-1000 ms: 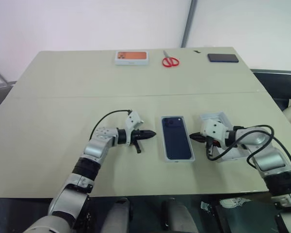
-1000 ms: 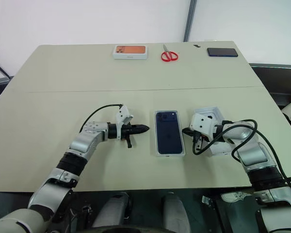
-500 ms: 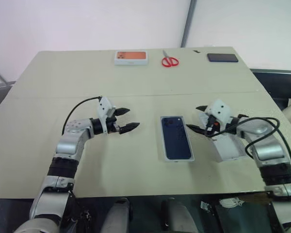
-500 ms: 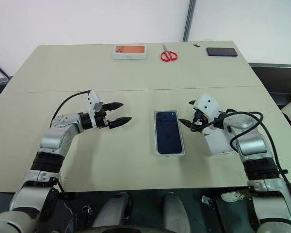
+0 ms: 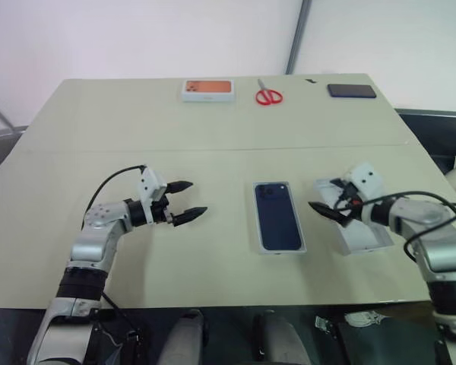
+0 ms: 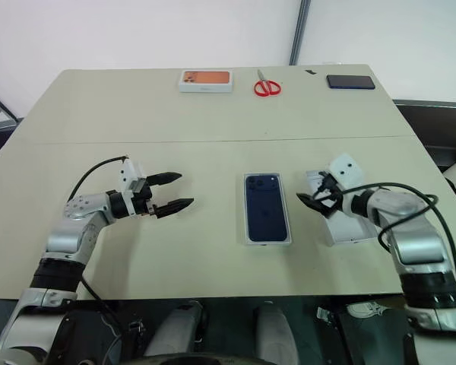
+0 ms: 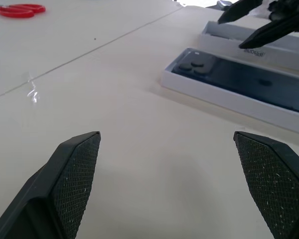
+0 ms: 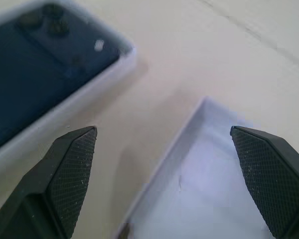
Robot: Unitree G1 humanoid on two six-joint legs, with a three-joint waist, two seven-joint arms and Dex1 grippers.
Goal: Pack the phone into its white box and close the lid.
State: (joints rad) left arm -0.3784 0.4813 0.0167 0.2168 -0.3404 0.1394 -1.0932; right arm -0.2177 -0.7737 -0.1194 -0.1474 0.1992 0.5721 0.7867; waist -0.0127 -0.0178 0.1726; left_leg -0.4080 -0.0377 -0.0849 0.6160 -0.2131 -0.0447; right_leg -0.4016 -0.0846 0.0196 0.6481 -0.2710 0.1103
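One phone [image 6: 266,213] lies back-up inside the white box [image 6: 268,240], near the middle of the table [image 6: 213,114], camera bump at the far end. I read the packing step as done; the closing step is not.

Just to the right of the box, with a strip of bare table between them, the lid [image 6: 346,232] lies open side up. My right gripper [image 6: 314,201] hangs over the lid's far-left part, pointing down and toward the box, fingers spread wide and holding nothing. In the right wrist view the lid's white interior [image 8: 199,189] sits between the two fingers [image 8: 65,169], with the box corner [image 8: 124,55] beyond.

My left gripper [image 6: 171,192] hovers above bare table well to the left of the box, also spread wide and empty, pointing level toward the box.

At the far edge of the table sit an orange-topped box [image 6: 205,79], red scissors [image 6: 267,87] and a black slab [image 6: 349,81], all well apart from the work area.

Risks from here, as I judge them:
- The lid is shallow and thin-walled. A pinch on one wall only may let it swing or slip during the flip.
- The lid must be turned over before seating. If it comes down skewed, it can catch on a box wall and push the box across the table.
- Nothing holds the box. A sideways nudge from either gripper would shift it, phone included.
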